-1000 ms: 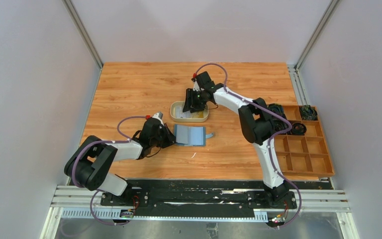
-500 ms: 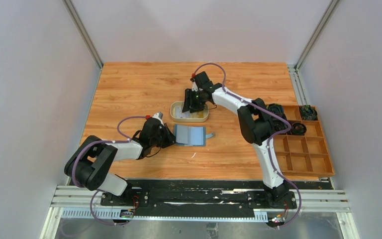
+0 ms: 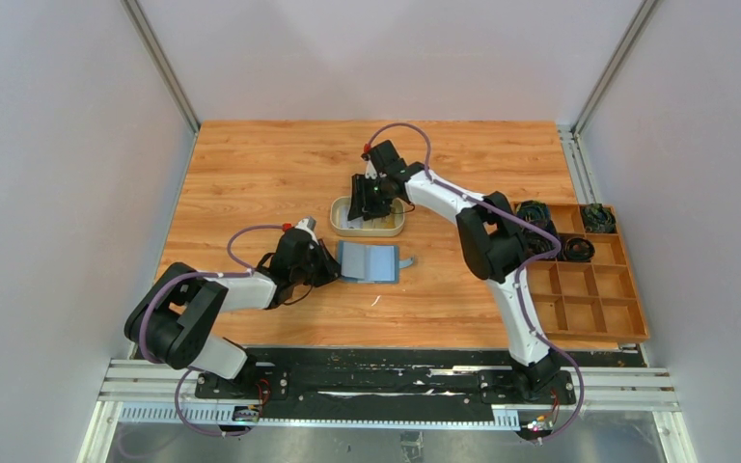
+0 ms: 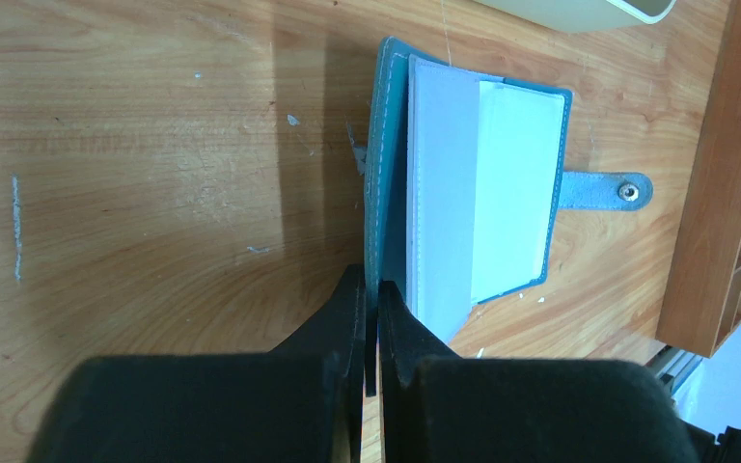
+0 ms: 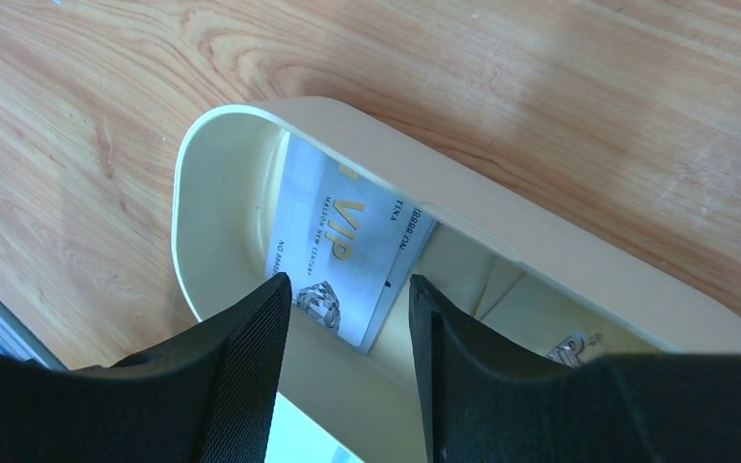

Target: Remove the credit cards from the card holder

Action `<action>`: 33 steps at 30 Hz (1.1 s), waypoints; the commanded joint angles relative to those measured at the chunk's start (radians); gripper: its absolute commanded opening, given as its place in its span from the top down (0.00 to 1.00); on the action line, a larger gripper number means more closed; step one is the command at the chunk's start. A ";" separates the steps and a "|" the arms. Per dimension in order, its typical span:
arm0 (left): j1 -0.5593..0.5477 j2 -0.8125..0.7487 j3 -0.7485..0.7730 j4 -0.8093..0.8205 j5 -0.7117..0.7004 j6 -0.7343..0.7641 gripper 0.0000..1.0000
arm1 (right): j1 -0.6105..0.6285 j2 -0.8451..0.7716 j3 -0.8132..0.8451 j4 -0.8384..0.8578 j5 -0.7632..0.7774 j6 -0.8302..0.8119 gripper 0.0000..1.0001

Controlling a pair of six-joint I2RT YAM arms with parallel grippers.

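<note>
Left wrist view: left pincer (image 4: 370,318) is clamped narrow on the near cover edge of the teal-blue bifold card holder (image 4: 511,193). The holder lies open on the wooden desk (image 4: 154,145), pale blue inside up, closing tab (image 4: 603,189) sticking out sideways.

Right wrist view: right pincer (image 5: 347,285) hangs over the tan oval tray (image 5: 502,227), fingers apart and not gripping. A pale whitish plastic card (image 5: 343,227) marked VIP lies in the tray, leaning on its wall. A second card (image 5: 574,347) shows partly beside it, colour unclear.

Top view: the tray sits just beyond the holder.
</note>
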 commanded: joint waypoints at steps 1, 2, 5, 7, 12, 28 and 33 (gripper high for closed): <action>-0.009 0.036 -0.068 -0.250 -0.068 0.039 1.00 | -0.002 -0.085 0.037 -0.055 0.046 -0.061 0.47; -0.009 0.031 -0.068 -0.252 -0.068 0.039 1.00 | -0.002 -0.107 0.039 -0.056 0.048 -0.074 0.47; -0.009 0.017 -0.070 -0.254 -0.067 0.038 1.00 | 0.003 -0.192 0.016 -0.062 0.063 -0.114 0.45; -0.009 0.006 -0.072 -0.255 -0.067 0.037 1.00 | 0.017 -0.250 -0.030 -0.075 0.094 -0.143 0.38; -0.009 -0.015 -0.071 -0.254 -0.075 0.039 1.00 | 0.117 -0.366 -0.202 -0.063 0.176 -0.186 0.26; -0.009 0.014 -0.061 -0.254 -0.069 0.046 1.00 | 0.282 -0.304 -0.396 0.043 0.262 -0.052 0.25; -0.009 0.018 -0.061 -0.254 -0.070 0.046 1.00 | 0.283 -0.286 -0.381 0.042 0.272 -0.055 0.25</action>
